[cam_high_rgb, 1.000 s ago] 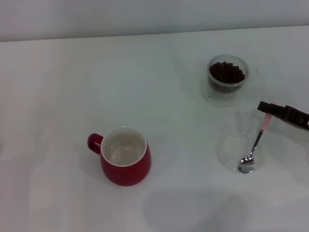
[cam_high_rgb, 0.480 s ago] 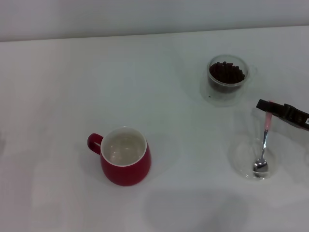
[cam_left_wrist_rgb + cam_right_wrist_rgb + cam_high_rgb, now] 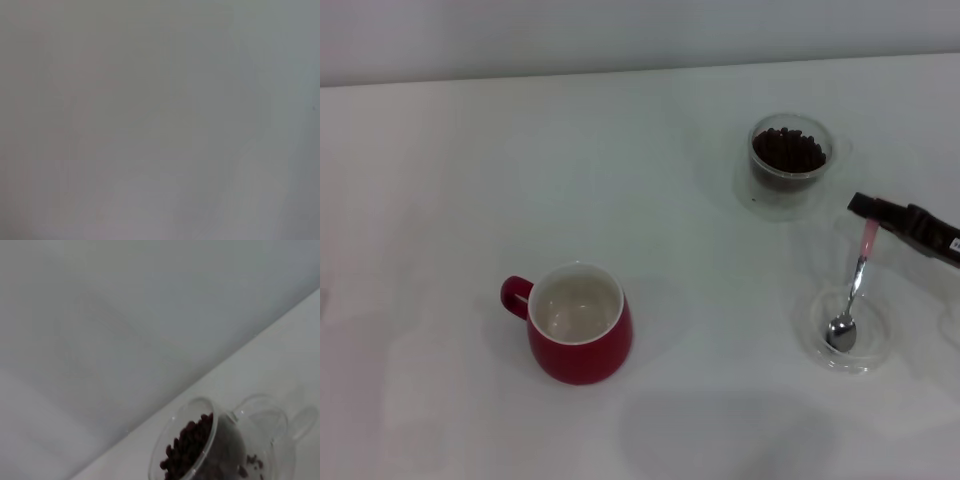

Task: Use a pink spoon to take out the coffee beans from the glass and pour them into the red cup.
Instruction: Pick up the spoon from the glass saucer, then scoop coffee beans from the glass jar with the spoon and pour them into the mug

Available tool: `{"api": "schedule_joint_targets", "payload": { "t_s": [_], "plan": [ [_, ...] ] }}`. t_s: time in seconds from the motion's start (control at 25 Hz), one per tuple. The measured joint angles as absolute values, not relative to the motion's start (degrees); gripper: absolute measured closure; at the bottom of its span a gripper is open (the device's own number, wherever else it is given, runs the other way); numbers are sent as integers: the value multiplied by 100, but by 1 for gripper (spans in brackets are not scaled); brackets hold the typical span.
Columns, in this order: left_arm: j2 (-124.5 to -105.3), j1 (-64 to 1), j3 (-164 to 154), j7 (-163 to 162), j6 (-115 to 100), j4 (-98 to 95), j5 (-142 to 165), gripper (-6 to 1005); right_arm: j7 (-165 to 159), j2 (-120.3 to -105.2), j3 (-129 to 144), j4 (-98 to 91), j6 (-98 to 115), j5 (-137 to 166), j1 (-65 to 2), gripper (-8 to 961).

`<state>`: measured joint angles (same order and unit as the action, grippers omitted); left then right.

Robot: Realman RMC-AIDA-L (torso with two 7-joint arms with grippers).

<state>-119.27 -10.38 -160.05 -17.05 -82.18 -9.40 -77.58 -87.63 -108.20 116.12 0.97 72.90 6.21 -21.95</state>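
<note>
On the white counter (image 3: 470,150) the red cup (image 3: 578,322) stands upright toward the robot's left and near side, its loop handle pointing left, and its off-white inside holds nothing visible. Well apart from it, at the far right, the glass (image 3: 790,163) stands upright with a heap of coffee beans (image 3: 788,150) filling its inner cup close to the rim; the right wrist view shows the same glass (image 3: 210,450) from close by, with the dark coffee beans (image 3: 187,445) heaped against its clear double wall. Nearer the robot than the glass sits a flat clear round dish (image 3: 847,328), and the metal bowl of the pink spoon (image 3: 852,294) rests in it, the spoon slanting up and away so that its pale pink handle ends at the right gripper (image 3: 868,211). That gripper comes in from the right edge of the head view and is closed on the tip of the pink handle. The spoon's bowl looks bare, with no beans in it. The left gripper does not show in any view, and the left wrist view gives only a plain grey surface
</note>
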Motion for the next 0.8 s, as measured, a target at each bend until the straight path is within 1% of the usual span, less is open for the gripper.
{"api": "schedule_joint_targets", "payload": {
  "t_s": [0.48, 0.64, 0.8],
  "plan": [
    [-11927, -1037, -16004, -1705, -8218, -940, -7847, 112, -8503, -10850, 11016, 62, 7855, 319, -2089, 799],
    [-11934, -1038, -16005, -1706, -8218, -940, -7849, 112, -8227, -10897, 10481, -91, 8106, 315, -2088, 799],
    [-11937, -1067, -16005, -1716, -8218, -940, -7849, 112, -7756, -11009, 9980, -469, 8150, 315, -2125, 799]
  ]
}}
